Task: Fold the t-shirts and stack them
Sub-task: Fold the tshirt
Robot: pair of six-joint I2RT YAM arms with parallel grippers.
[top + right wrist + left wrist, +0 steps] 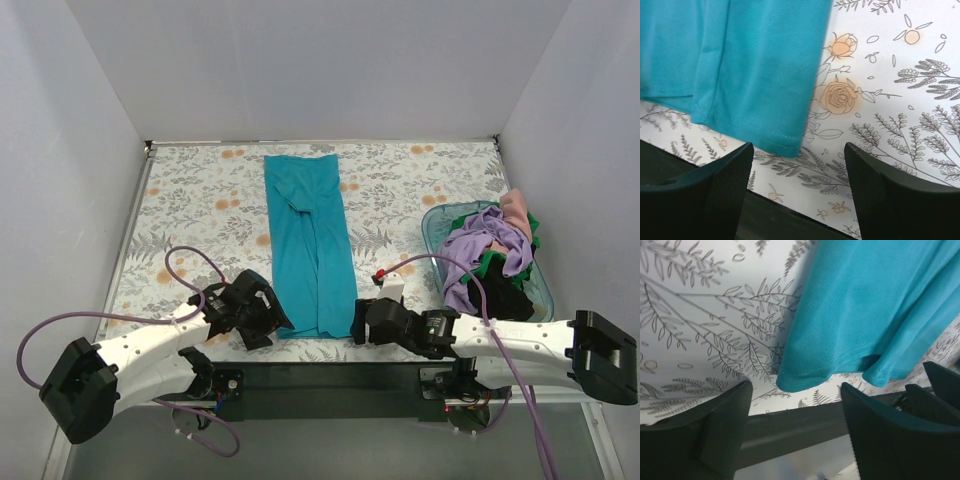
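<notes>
Lying flat along the middle of the desk (190,200), the teal t-shirt (308,240) forms a long narrow strip with its sides turned in. It runs from close to the far edge down to the near edge. The left tool (262,312) sits at the near-left corner of the strip and the right tool (368,322) at the near-right corner. Both are released, fingers spread, with nothing between them. Judged by its drape and ripples, the fabric is a thin, light, limp knit. It will not hold a shape, will sag between two grasp points, and may drag or slide on the printed cover. Take hold at the two corners of the hem (815,371), pinching all layers together so the strip lifts evenly. The overhead view alone shows the full length of the strip, and the laundry basket (433,225) at the right edge with its heap of garments (490,250) awaiting folding. The wrist views alone show the stitched hem, the loose waves along it near the left corner, and each corner lying just ahead of the open fingers without touching them.
</notes>
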